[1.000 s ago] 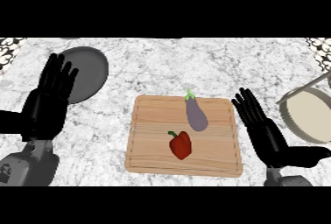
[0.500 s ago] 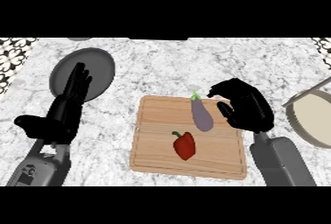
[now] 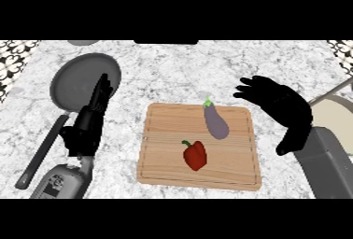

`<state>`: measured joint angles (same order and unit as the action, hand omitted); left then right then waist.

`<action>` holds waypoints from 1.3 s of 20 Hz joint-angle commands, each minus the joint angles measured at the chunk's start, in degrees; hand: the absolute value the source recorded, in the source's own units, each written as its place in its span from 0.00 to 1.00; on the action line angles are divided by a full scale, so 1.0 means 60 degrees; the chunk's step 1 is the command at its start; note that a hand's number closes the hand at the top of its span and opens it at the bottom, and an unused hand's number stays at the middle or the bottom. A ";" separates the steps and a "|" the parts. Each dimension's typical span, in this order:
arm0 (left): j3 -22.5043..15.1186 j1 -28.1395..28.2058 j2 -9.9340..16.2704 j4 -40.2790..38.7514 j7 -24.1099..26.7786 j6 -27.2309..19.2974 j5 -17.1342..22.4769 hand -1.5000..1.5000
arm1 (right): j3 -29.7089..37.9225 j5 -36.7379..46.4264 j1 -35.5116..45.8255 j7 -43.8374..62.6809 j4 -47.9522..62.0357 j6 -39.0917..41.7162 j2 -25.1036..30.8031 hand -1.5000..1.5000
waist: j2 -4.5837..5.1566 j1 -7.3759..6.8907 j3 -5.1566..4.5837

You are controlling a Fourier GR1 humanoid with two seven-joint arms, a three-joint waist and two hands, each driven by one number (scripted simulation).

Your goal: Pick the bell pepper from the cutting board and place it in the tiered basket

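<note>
1. Red bell pepper point(image 3: 196, 155) lay on the wooden cutting board point(image 3: 165, 140), near the middle of it, below and left of the purple eggplant point(image 3: 217, 123).
2. To do this step well, the right hand point(image 3: 279, 103) should, I think, come down over the pepper only and avoid the eggplant beside it.
3. Right hand hovered just past the board's upper right corner, fingers half curled, grasping nothing.
4. Left hand point(image 3: 88, 122) rested left of the board, fingers straight, over the grey pan point(image 3: 79, 79).
5. Tiered basket point(image 3: 336, 114) showed partly, right of the board.
</note>
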<state>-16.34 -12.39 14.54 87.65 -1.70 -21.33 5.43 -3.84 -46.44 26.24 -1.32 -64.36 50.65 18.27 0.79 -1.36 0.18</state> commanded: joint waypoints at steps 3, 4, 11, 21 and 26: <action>0.0033 0.0334 -0.0026 -0.0140 0.0092 -0.0142 -0.0115 0.50 | 0.0424 0.2207 0.1001 -0.0246 -0.1283 0.1359 0.2259 0.00 | -0.0171 0.0239 -0.0028; -0.0028 0.0040 -0.0138 -0.0156 -0.0046 -0.0169 -0.0154 0.50 | 0.0338 0.2683 0.1519 -0.0177 -0.1497 0.1407 0.2403 0.00 | -0.0142 0.0173 -0.0024; 0.0143 -0.0004 -0.0099 -0.0502 0.0188 -0.0073 -0.0154 0.50 | -0.0442 0.6206 0.2287 -0.0264 -0.4850 0.0743 0.2660 0.00 | -0.0144 0.0237 -0.0025; 0.0059 0.0692 -0.0363 -0.0134 0.0565 -0.0027 -0.0458 0.50 | -0.2735 0.9007 0.1415 0.1545 -0.7254 -0.0233 0.1363 0.00 | -0.0142 0.0174 -0.0036; 0.0530 -0.0046 -0.0485 -0.0324 -0.0084 0.0347 -0.0515 0.50 | -0.2711 0.9172 0.1486 0.2290 -0.7428 0.0315 0.0717 0.00 | -0.0133 0.0205 -0.0035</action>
<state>-14.63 -10.57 12.63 87.49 -1.85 -20.60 2.46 -17.95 5.86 33.39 8.59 -109.05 51.80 26.70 -0.11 -0.04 -0.01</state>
